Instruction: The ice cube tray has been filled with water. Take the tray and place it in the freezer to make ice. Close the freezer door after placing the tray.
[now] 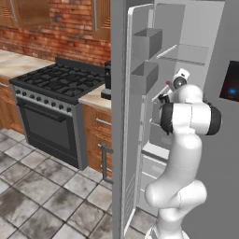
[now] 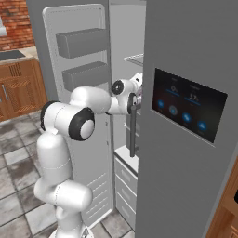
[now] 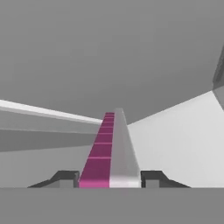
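Observation:
The ice cube tray (image 3: 109,148) runs straight away from me between the dark fingertips (image 3: 65,177), seen edge-on with a magenta face and a pale grey face. My gripper (image 3: 109,177) is shut on its near end. From the base views the gripper (image 1: 162,99) (image 2: 132,104) is inside the freezer (image 1: 186,53), pointing forward, and the tray (image 2: 132,132) sticks out ahead of it toward the freezer's inside. The freezer door (image 1: 123,116) (image 2: 79,60) stands wide open at the left, with two grey box bins on its inner face.
The other door, bearing a black panel with blue lights (image 2: 186,107), is closed on the right, close to my wrist. A black gas range (image 1: 51,93) and wooden cabinets (image 1: 98,135) stand left of the open door. Grey floor tiles (image 1: 42,196) lie in front.

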Available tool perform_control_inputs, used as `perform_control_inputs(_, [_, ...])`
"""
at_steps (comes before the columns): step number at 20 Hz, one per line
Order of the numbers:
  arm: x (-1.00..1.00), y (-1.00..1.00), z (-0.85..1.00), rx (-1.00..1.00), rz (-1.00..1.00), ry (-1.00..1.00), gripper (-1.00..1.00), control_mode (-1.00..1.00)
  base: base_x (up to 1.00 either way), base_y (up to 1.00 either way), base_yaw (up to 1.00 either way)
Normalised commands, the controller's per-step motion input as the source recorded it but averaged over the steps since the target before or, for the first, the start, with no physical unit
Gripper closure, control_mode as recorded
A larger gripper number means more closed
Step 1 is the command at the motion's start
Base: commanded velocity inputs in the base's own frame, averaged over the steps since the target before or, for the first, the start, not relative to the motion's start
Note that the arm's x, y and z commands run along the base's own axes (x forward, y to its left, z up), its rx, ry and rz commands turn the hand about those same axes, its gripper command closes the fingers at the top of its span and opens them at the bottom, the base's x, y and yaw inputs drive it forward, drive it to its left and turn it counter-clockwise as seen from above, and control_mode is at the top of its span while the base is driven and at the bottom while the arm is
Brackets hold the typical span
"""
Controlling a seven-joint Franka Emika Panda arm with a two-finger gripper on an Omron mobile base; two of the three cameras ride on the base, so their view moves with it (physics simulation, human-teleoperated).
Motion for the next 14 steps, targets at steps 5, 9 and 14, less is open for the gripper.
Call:
perform_control_inputs(5, [0.25,-0.21,-0.13,0.01,0.00,0.08,1.00,-1.00,0.00,0.00,0.00])
perform_control_inputs(9, [0.14,-0.20,-0.16,0.01,0.00,0.10,1.00,-1.00,0.00,0.00,0.00])
perform_control_inputs(14, [0.15,-0.20,-0.25,0.01,0.00,0.10,1.00,-1.00,0.00,0.00,0.00])
